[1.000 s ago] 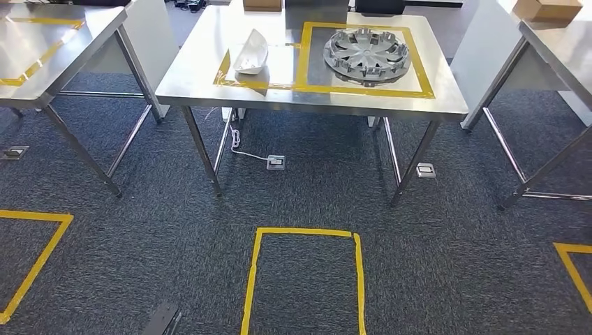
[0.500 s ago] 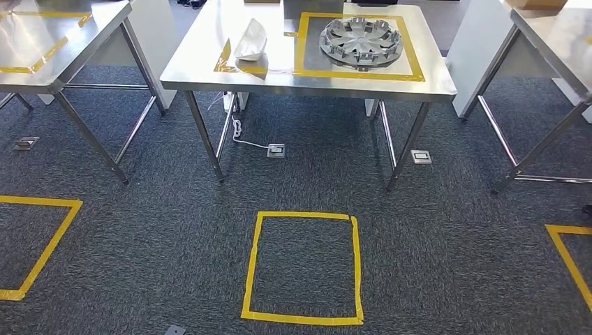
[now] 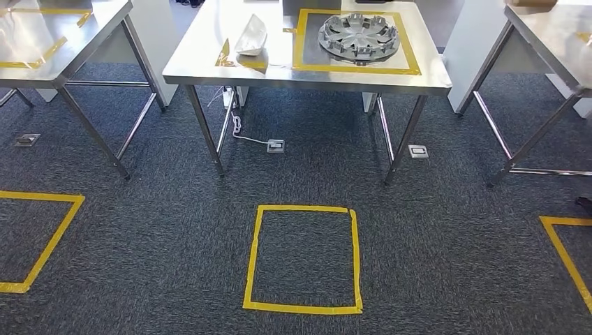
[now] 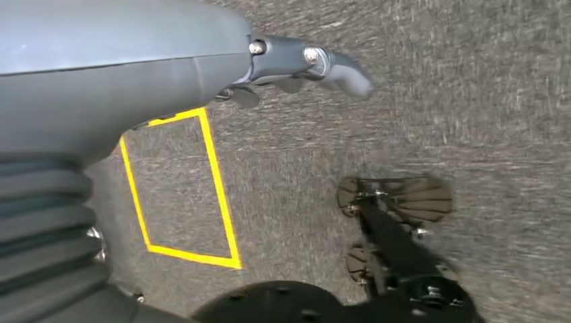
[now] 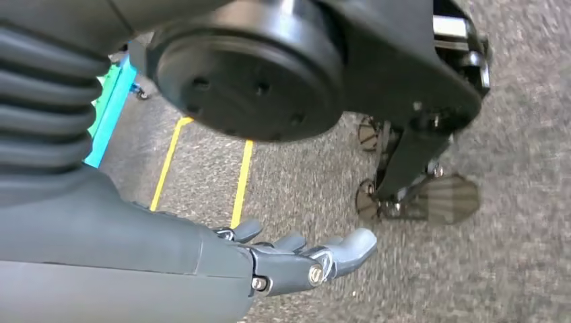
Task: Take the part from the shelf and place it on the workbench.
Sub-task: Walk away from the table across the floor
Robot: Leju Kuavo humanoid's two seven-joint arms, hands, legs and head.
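A grey wheel-cover part (image 3: 359,34) lies inside a yellow-taped rectangle on the steel workbench (image 3: 209,68) ahead. A white curved part (image 3: 251,37) lies on the same bench, left of the wheel cover. My left hand (image 4: 296,64) hangs over the carpet with its fingers stretched out and nothing in it. My right hand (image 5: 303,256) also hangs above the floor, fingers spread and holding nothing.
Steel tables stand at the far left (image 3: 63,42) and far right (image 3: 551,35). A yellow tape square (image 3: 304,258) marks the carpet in front of me, with more tape marks at left (image 3: 42,237) and right (image 3: 565,255). Floor sockets (image 3: 276,146) and a white cable (image 3: 241,132) lie under the bench.
The whole head view has shifted: the workbench sits higher and farther in the picture and the floor square shows in full, so the camera moved back. Nothing on the bench moved.
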